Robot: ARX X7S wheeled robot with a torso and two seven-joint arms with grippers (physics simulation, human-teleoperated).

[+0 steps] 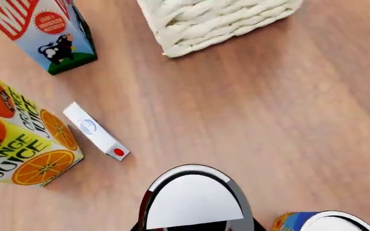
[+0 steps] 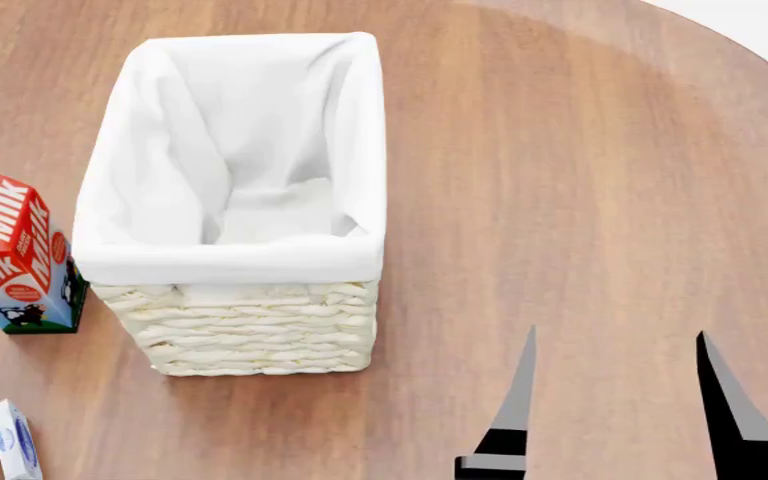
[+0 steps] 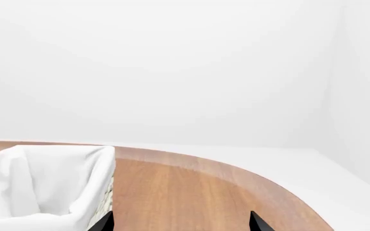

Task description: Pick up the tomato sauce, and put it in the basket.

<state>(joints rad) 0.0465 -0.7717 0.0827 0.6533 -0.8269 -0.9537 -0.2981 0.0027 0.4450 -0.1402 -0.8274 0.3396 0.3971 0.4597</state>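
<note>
Tomato sauce: nearest the left wrist camera, its silver top filling the lower middle of that view, with a sliver of red label at one side; it is out of the head view.
Left claw: only dark slivers flank the can at the frame edge, so I cannot tell whether it is apart or clamped on the can.
Can's axis: it points straight at the left wrist camera, so the can reads as upright under that claw.
Way to go: the basket lies ahead of the left claw, across bare wooden table; its woven corner shows beyond the can.
Nearer arm: left, by my judgement. The right gripper hangs with fingers wide apart and nothing between them, beside the basket and away from the can.
Blue-and-orange can: just beside the tomato sauce.
Milk carton: reads "Milk", with a cow picture, off to the left claw's side.
Orange juice carton: reads "ORANGE JUICE", with orange slices.
Small white box: carries a blue round mark and a red dot; its text is too small to read.
</note>
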